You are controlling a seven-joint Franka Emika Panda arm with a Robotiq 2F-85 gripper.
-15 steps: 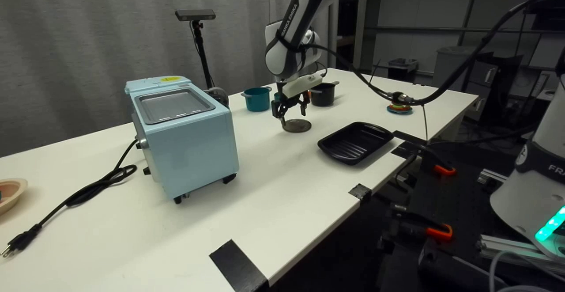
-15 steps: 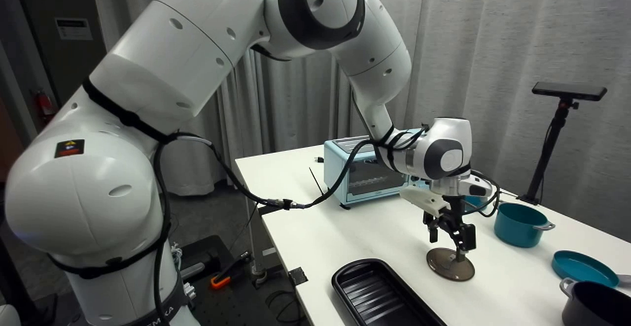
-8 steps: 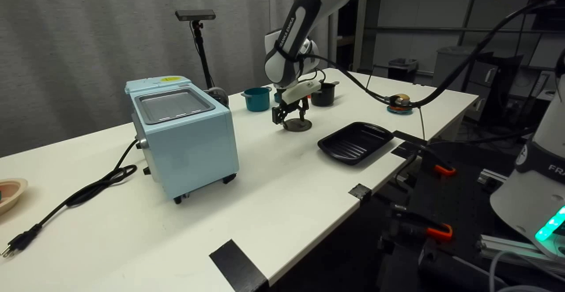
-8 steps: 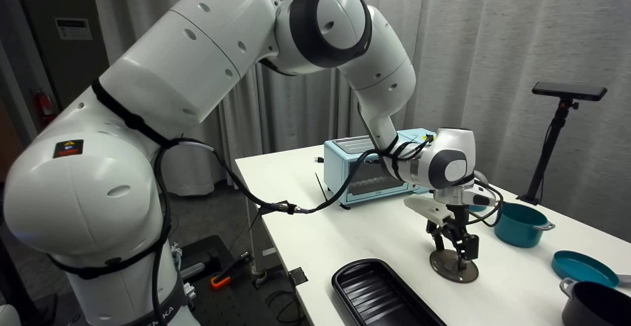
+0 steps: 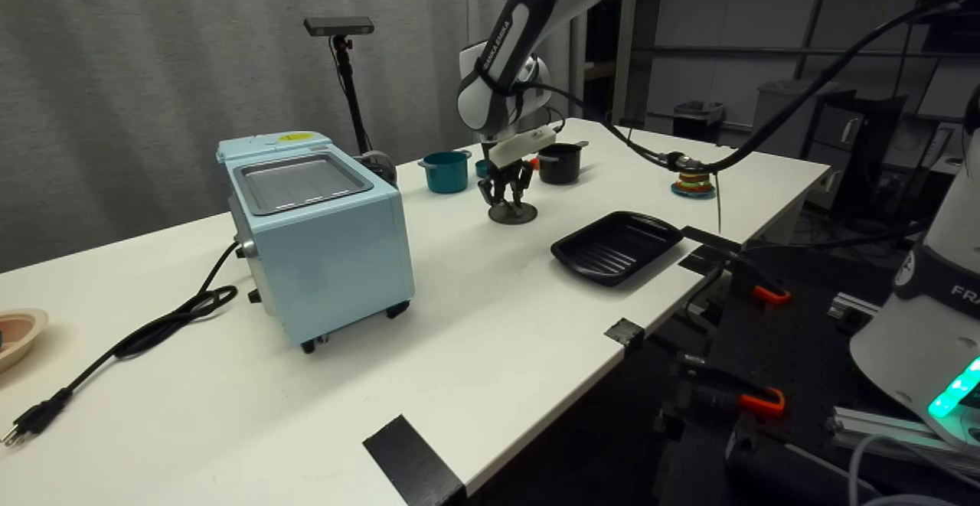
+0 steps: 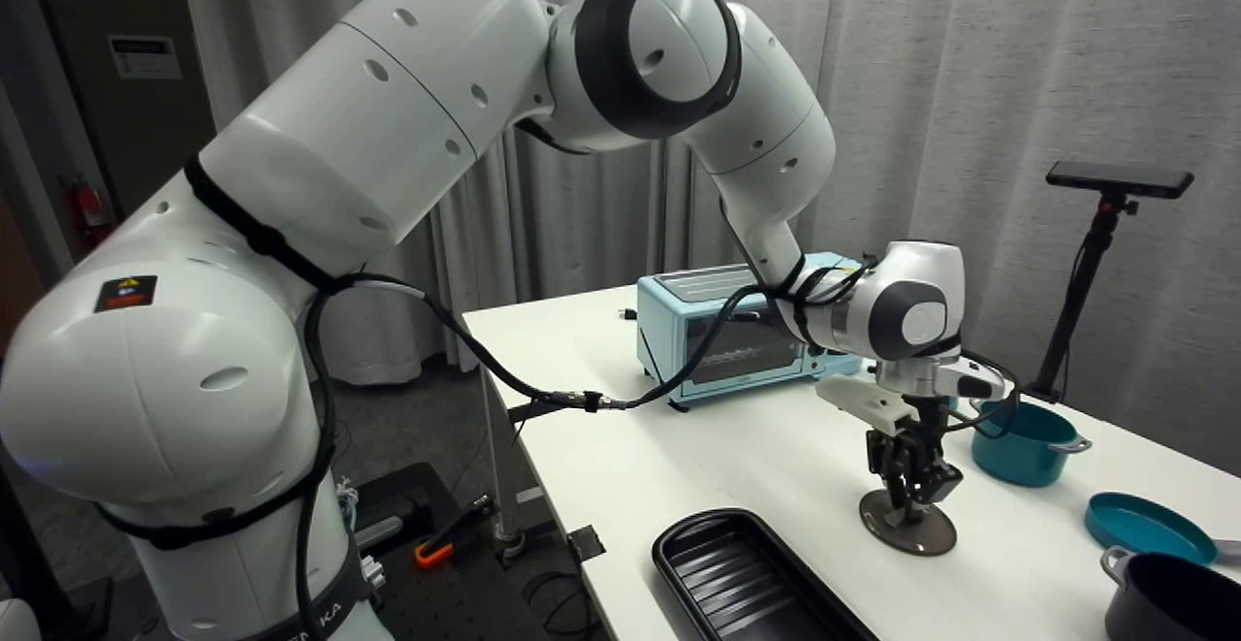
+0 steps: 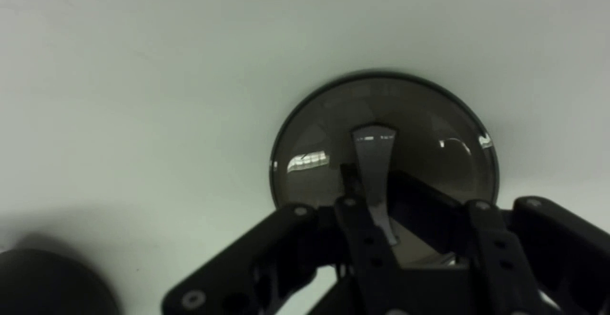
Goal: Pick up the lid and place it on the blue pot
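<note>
Two exterior views only: blue pot [image 6: 1020, 451]

Counted on or just above one white surface [image 5: 475, 322] are one lid [image 7: 374, 149], one blue pot [image 5: 446, 174] and one dark pot [image 5: 563, 167], two pots in all, one shallow teal pan [image 6: 1149, 528], one black rectangular tray [image 5: 615, 248], and one pale blue oven [image 5: 337, 261] with one power cord [image 5: 153, 331]. There are also one toy burger [image 5: 694, 181] on one small blue plate [image 5: 693, 194] and one tan bowl [image 5: 34, 336], cut off at the edge of an exterior view. Besides these there are one robot arm [image 6: 388, 117], one bar-shaped device [image 5: 338, 26] on one black stand [image 5: 351, 93], and two black clamps with orange grips [image 5: 764, 403].
</note>
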